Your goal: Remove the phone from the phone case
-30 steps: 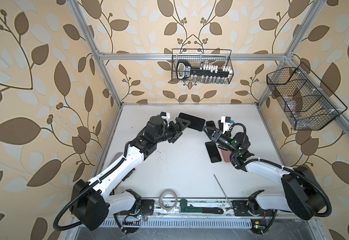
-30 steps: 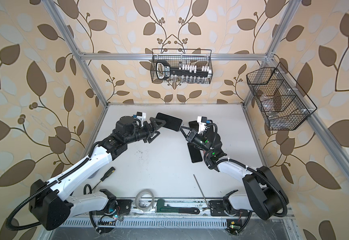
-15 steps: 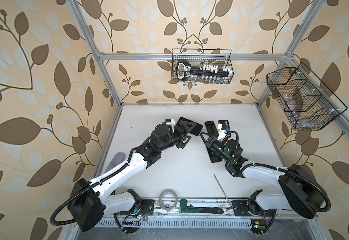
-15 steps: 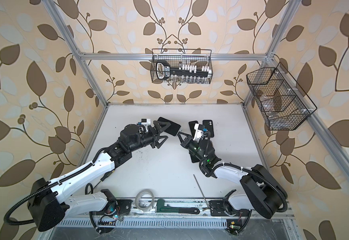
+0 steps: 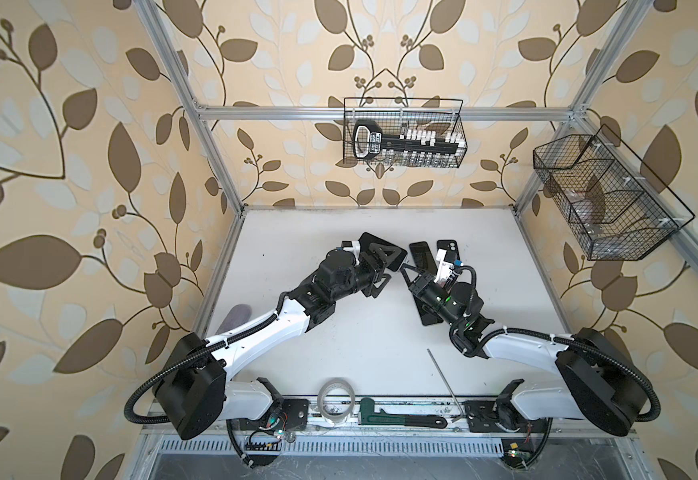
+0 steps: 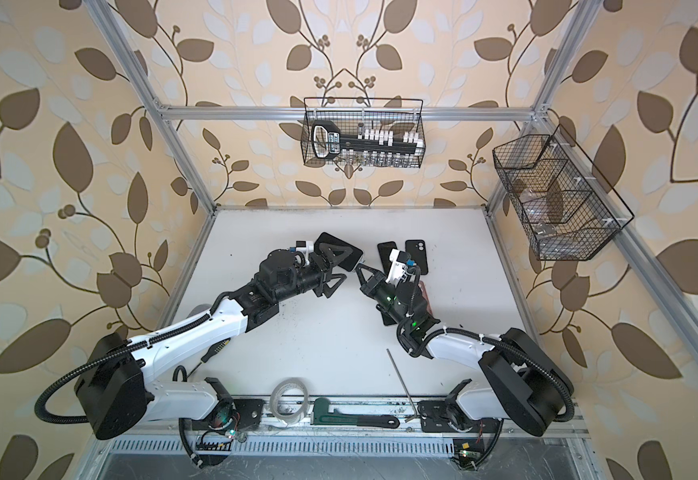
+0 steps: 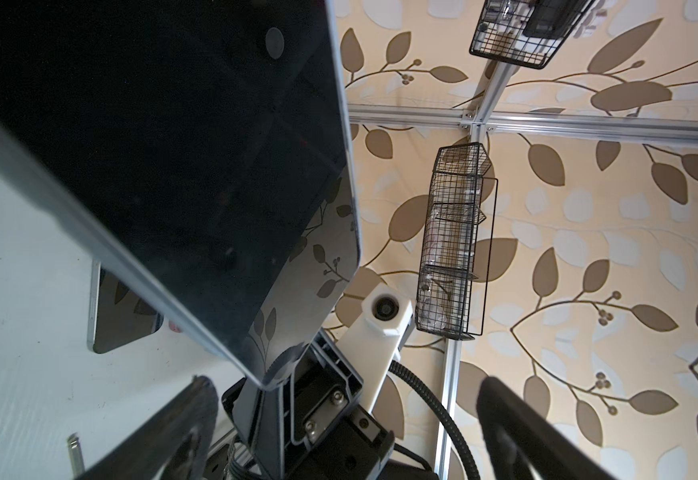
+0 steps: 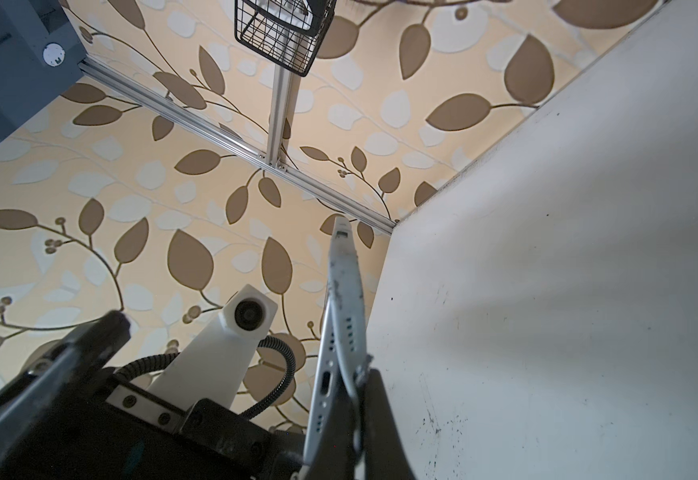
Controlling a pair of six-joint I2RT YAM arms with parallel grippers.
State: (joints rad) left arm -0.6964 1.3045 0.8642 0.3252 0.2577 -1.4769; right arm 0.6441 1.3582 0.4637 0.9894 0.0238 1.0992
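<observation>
Toward the back of the table (image 5: 297, 232), the phone (image 5: 396, 259) is left of two handsets (image 5: 420, 255) lying side by side; tape roll (image 5: 336, 401), wrench (image 5: 401, 417) and rod (image 5: 443, 374) lie at the front edge

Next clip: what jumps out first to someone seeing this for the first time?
Above the middle of the table, the right gripper pinches a corner of a dark phone held in the air, between the wide-spread jaws of the left gripper. Behind them two more dark phones or cases lie flat.
</observation>
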